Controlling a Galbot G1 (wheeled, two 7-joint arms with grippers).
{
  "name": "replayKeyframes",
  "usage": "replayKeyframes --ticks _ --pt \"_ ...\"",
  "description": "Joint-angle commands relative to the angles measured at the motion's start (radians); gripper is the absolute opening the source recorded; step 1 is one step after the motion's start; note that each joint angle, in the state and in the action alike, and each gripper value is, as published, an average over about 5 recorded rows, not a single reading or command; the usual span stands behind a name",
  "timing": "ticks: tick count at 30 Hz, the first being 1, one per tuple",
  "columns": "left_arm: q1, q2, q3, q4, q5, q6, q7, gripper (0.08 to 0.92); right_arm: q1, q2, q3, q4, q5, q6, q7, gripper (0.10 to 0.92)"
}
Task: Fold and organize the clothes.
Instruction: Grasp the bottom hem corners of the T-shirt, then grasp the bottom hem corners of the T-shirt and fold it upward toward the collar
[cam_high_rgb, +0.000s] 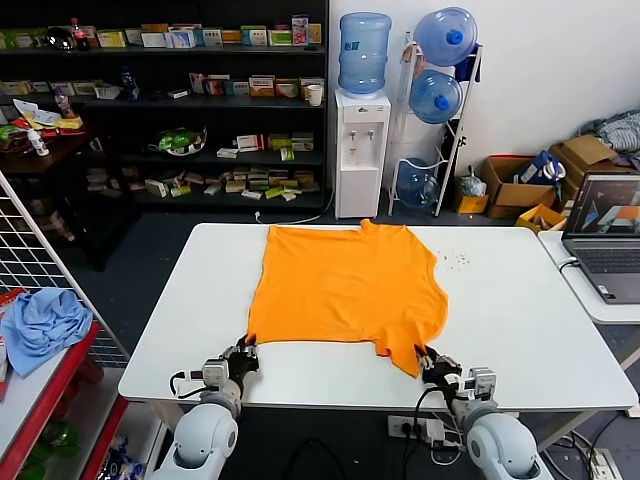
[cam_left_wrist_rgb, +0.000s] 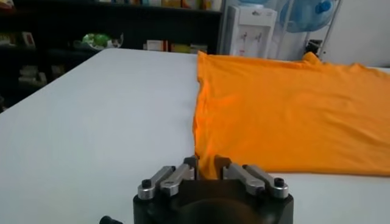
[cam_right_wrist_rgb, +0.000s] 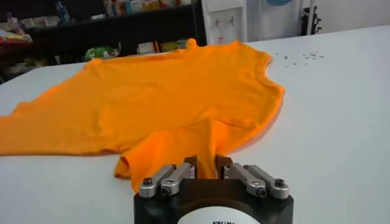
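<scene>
White table (cam_high_rgb: 520, 320) before stocked shelves | orange T-shirt (cam_high_rgb: 345, 285) lies flat mid-table | your left gripper (cam_left_wrist_rgb: 206, 165) pinches its near corner; right gripper (cam_right_wrist_rgb: 206, 162) clamps the near sleeve | both grips ready your fold

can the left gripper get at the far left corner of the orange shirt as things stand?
Probably not right now. The left gripper is shut on the near left corner of the orange T-shirt, and the right gripper pinches the near right sleeve. The far corner lies unobstructed across the table, but the gripper would have to let go first.
</scene>
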Motion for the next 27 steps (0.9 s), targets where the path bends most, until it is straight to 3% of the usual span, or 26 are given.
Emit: replayKeyframes --ticks 1,5,20,27 --pt "0.009 0.007 0.002 -0.021 -0.012 0.015 0.0 0.162 -0.004 0.002 -0.002 0.012 -0.024 -0.006 -0.007 0.132" --pt "0.034 0.028 0.004 -0.073 -0.027 0.024 0.0 0.094 -0.046 -0.017 0.014 0.07 -0.037 -0.025 -0.006 0.125" --pt "0.213 0.144 -0.015 -0.318 -0.044 0.029 -0.003 0.093 -0.344 -0.12 0.157 0.313 -0.152 -0.013 0.005 0.125" --pt "0.184 0.13 -0.013 -0.302 0.061 -0.032 0.029 0.093 -0.313 -0.13 0.165 0.303 -0.211 0.086 0.023 0.125"
